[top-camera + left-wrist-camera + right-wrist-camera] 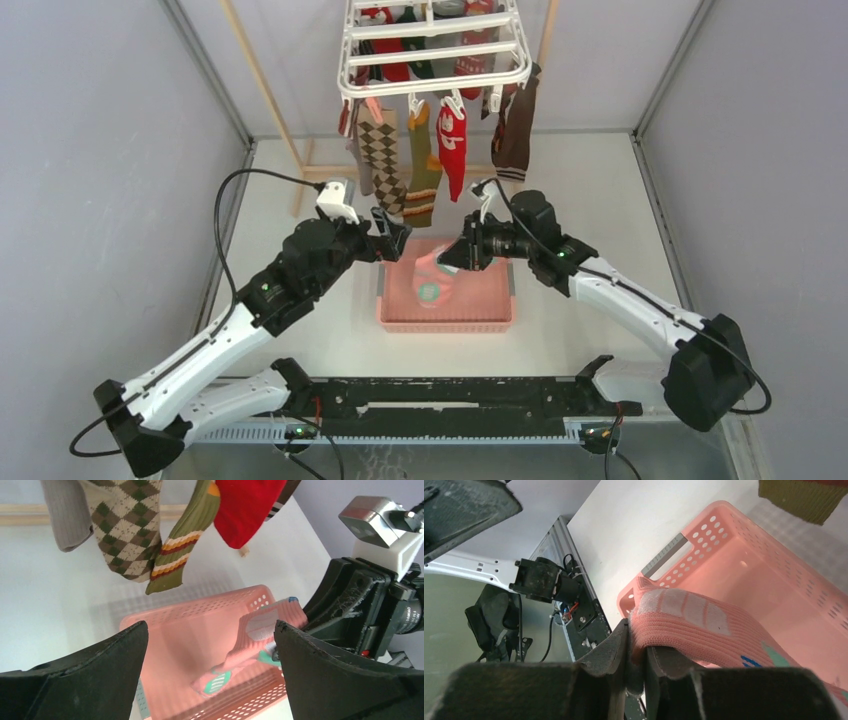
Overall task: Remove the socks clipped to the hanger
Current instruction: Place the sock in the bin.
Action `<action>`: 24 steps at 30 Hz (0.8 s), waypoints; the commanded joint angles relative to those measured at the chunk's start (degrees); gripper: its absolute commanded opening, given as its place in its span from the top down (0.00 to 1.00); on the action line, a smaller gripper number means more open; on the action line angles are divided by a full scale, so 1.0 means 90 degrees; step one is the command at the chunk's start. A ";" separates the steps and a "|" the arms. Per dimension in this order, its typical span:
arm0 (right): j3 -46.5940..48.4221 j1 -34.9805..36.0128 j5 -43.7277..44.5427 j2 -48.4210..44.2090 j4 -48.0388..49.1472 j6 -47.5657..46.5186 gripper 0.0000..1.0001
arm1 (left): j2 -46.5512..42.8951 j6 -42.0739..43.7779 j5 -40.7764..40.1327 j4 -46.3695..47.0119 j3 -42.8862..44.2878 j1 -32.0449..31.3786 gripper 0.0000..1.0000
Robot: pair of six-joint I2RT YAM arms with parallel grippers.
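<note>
Plainly, the right gripper [634, 652] is clamped on the cuff of a salmon-pink ribbed sock [694, 615] with teal marks, its arm reaching in from the right and turned leftward over the pink perforated plastic basket [445, 322]; the sock's foot trails down into that basket; the left gripper [210, 625] hangs opposite with its jaws spread wide and nothing between them, its forearm angled up from the near left; the two grippers are near each other but apart, the basket's open top below the gap; just beyond, the toes of a brown argyle sock [380, 150], an olive-green striped sock [425, 160] and a red sock [453, 140] dangle near the basket's far rim, clipped to the white plastic drying hanger [435, 50] overhead; a dark brown sock [515, 130] hangs at its right side; light wooden poles [270, 90] stand behind on the white table [590, 200].
</note>
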 commanded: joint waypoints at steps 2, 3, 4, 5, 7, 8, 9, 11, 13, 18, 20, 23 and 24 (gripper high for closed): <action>0.0323 0.0318 0.0154 0.0563 0.1009 0.0262 0.76 | -0.0500 -0.0106 -0.0341 -0.0027 -0.0343 -0.0021 0.00; 0.0348 0.0369 0.0172 0.0703 0.1079 0.0268 0.76 | -0.0545 -0.0105 -0.0364 -0.0044 -0.0375 -0.0024 0.00; 0.0373 0.0406 0.0184 0.0834 0.1163 0.0287 0.76 | -0.0585 -0.0107 -0.0382 -0.0062 -0.0418 -0.0022 0.00; 0.0389 0.0438 0.0189 0.0987 0.1230 0.0312 0.76 | -0.0602 -0.0107 -0.0397 -0.0078 -0.0445 -0.0026 0.00; 0.0411 0.0489 0.0186 0.1282 0.1430 0.0364 0.76 | -0.0620 -0.0114 -0.0400 -0.0099 -0.0489 -0.0027 0.00; 0.0419 0.0502 0.0184 0.1434 0.1494 0.0391 0.76 | -0.0625 -0.0121 -0.0410 -0.0111 -0.0508 -0.0021 0.00; 0.0421 0.0510 0.0176 0.1581 0.1562 0.0408 0.77 | -0.0625 -0.0128 -0.0407 -0.0116 -0.0528 -0.0024 0.00; 0.0416 0.0523 0.0190 0.1879 0.1673 0.0439 0.77 | -0.0635 -0.0143 -0.0411 -0.0117 -0.0576 -0.0027 0.00; 0.0421 0.0525 0.0171 0.2161 0.1781 0.0455 0.77 | -0.0648 -0.0161 -0.0418 -0.0116 -0.0630 -0.0026 0.00; 0.0421 0.0544 0.0129 0.2873 0.2058 0.0558 0.77 | -0.0664 -0.0193 -0.0424 -0.0031 -0.0762 -0.0022 0.00; 0.0421 0.0567 0.0147 0.3120 0.2132 0.0572 0.77 | -0.0656 -0.0195 -0.0428 -0.0010 -0.0798 -0.0021 0.00; 0.0428 0.0667 0.0232 0.3393 0.2069 0.0532 0.70 | -0.0651 -0.0202 -0.0447 0.0026 -0.0856 -0.0024 0.00; 0.0431 0.0707 0.0271 0.3429 0.1981 0.0497 0.67 | -0.0659 -0.0202 -0.0457 0.0029 -0.0870 -0.0027 0.00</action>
